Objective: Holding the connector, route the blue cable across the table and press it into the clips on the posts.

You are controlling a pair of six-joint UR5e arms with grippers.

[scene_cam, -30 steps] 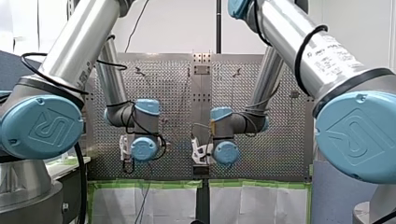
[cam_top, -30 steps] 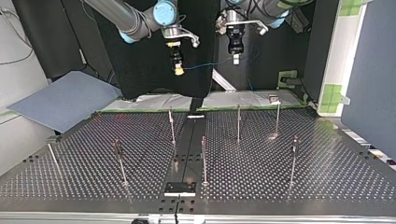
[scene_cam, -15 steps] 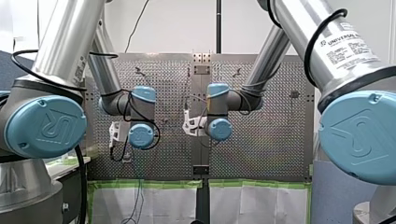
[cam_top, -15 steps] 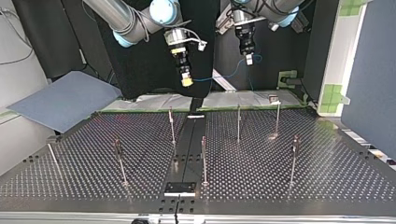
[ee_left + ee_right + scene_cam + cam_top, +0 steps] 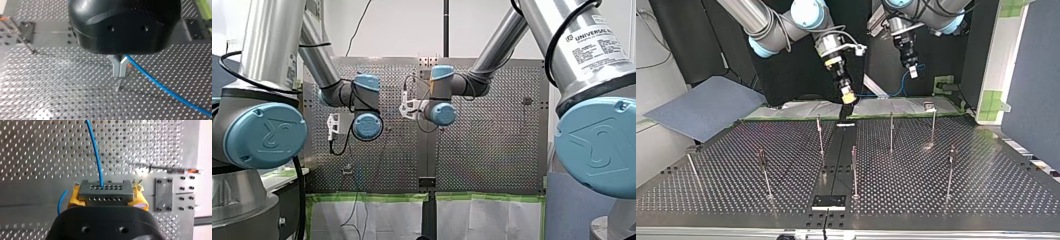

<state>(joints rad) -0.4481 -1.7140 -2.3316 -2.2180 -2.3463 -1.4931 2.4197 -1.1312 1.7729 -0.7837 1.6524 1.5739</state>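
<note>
**Blue cable held up between two grippers, behind the posts**

My right gripper [image 5: 107, 193] is clamped on the grey connector [image 5: 104, 190], with a yellow pad [image 5: 74, 195] pressed against each end of it. The blue cable [image 5: 162, 87] leaves the connector's holed face and runs straight ahead of that gripper, over the perforated table [image 5: 986, 190].

My left gripper [image 5: 119, 69] has its two metal fingers [image 5: 116, 68] drawn together. The cable comes out right beside them and trails away to one side above the table. The fingers appear to pinch it, though the exact grip point is hidden under the gripper's black body.

In the top view both grippers hang over the table's far edge, the right one at the middle and lower, the left one further to the view's right and higher. The cable sags in a loose curve between them. The thin upright posts [image 5: 891, 131] stand nearer the camera, well apart from the cable. Their clips are too small to make out.
</note>
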